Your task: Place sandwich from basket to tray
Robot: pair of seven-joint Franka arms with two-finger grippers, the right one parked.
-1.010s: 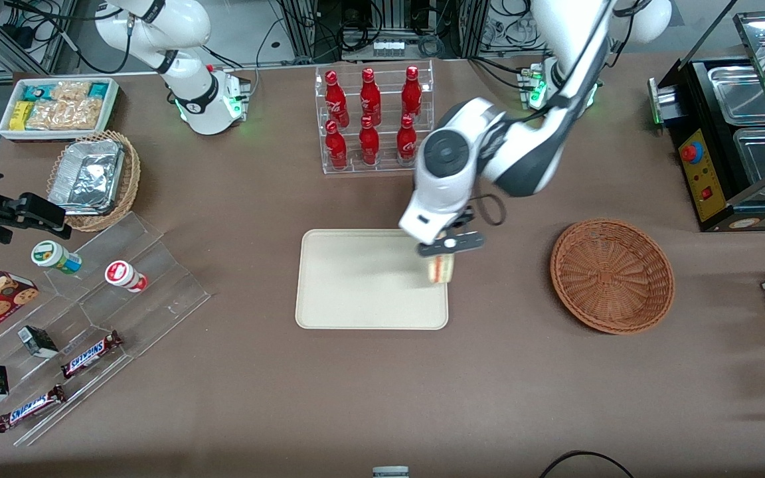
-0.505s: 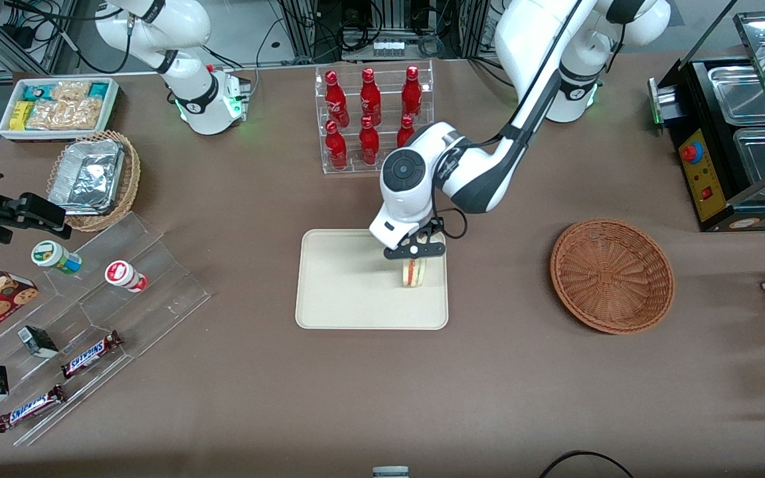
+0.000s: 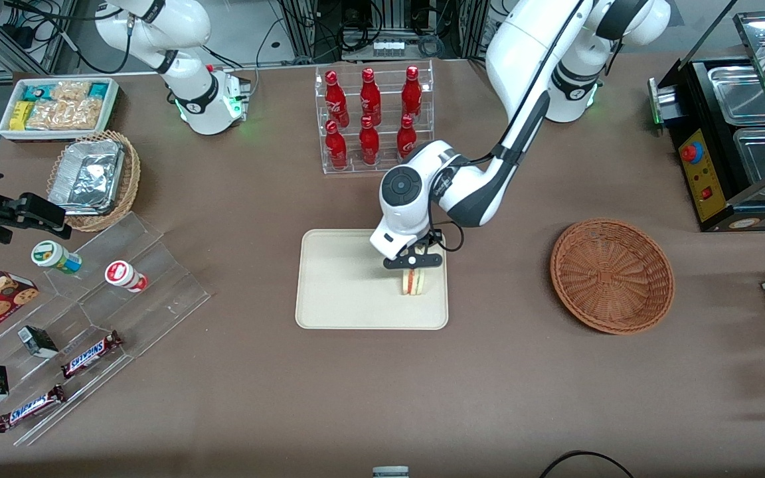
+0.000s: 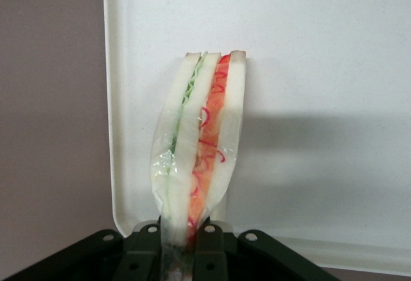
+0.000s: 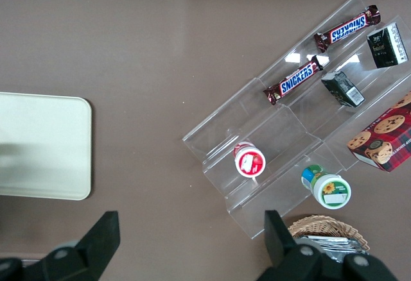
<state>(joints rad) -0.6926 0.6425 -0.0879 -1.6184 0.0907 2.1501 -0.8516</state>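
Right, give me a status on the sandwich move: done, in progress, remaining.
Done: the round reddish-brown wicker basket holds nothing, and the triangular pale-bread sandwich with red and green filling is over the flat cream rectangular tray, near its edge toward the basket. In hand: the left arm's pincer grips the sandwich's wrapped end, held upright. Left: release it and withdraw.
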